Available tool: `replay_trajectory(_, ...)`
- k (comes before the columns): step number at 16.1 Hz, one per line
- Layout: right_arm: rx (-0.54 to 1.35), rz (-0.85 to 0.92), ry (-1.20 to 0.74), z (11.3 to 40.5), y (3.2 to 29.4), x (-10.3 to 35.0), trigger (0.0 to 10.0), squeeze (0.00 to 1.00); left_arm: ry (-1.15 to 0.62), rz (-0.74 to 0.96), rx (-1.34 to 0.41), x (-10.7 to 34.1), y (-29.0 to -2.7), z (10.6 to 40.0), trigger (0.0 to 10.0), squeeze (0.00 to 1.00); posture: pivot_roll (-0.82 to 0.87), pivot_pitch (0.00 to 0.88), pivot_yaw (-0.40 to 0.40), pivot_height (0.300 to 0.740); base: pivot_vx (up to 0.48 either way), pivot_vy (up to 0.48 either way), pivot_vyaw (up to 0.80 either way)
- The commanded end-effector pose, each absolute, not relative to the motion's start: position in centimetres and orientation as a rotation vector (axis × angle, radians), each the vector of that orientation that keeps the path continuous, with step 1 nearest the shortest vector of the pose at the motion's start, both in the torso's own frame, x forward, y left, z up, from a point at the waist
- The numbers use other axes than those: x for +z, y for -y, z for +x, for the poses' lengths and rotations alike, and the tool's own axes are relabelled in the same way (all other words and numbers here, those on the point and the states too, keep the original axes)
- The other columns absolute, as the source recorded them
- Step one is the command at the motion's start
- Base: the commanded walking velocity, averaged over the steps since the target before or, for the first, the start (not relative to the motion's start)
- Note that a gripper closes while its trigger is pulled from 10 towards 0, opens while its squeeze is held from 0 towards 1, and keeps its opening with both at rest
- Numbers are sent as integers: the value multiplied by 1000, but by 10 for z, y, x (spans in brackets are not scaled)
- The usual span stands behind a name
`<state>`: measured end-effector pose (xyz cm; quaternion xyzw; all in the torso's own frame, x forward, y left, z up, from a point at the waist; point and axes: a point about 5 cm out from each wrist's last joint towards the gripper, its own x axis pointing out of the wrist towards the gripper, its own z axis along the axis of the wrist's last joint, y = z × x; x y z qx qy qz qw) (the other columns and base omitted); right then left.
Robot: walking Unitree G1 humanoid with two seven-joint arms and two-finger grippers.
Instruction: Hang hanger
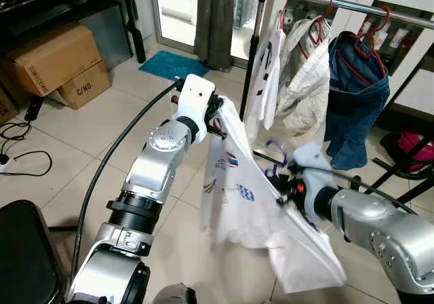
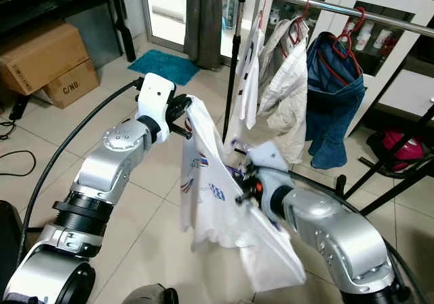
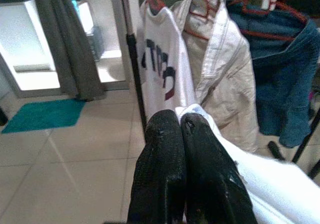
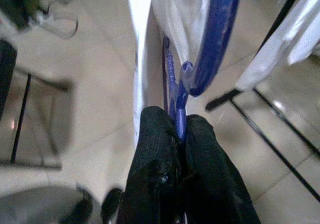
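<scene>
The purple hanger [image 1: 277,156], only partly inside a white printed shirt [image 1: 234,188], sits low between my two arms, well below the rail [image 1: 339,2]. My left gripper [image 3: 181,129] has its fingers pressed together on a fold of the shirt's shoulder; my right gripper [image 4: 175,121] pinches the hanger just under its hook. I'd lift from the right, hook upright, and aim for the bare rail left of the red hangers [image 1: 325,12].

Silver jointed arms, white wrist housings, black cables, black-fingered claws.
</scene>
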<state>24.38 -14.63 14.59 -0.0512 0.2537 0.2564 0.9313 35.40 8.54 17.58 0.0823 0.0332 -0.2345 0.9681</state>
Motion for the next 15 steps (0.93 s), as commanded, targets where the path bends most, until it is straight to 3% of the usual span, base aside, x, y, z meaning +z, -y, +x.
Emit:
replay_trajectory(1, 489, -32, -442, 248, 152, 160, 10000, 0, -50, 200, -442, 176, -90, 353, 0, 0, -53, 20, -17, 740, 0, 0, 0)
replay_trajectory(7, 534, 77, -446, 236, 152, 162, 10000, 0, -62, 248, -307, 170, -111, 359, 0, 0, -59, 21, -11, 740, 0, 0, 0)
replay_trajectory(9, 515, 190, -389, 238, 153, 170, 10000, 0, -55, 245, -268, 172, -118, 363, 0, 0, -64, 19, -8, 740, 0, 0, 0)
replay_trajectory(13, 310, 341, -300, 255, 162, 175, 10000, 0, -62, 220, -325, 169, -106, 357, 0, 0, -54, 16, -11, 740, 0, 0, 0)
replay_trajectory(15, 405, 286, -327, 251, 149, 174, 10000, 0, -73, 193, -350, 166, -100, 354, 0, 0, -51, 15, -13, 740, 0, 0, 0)
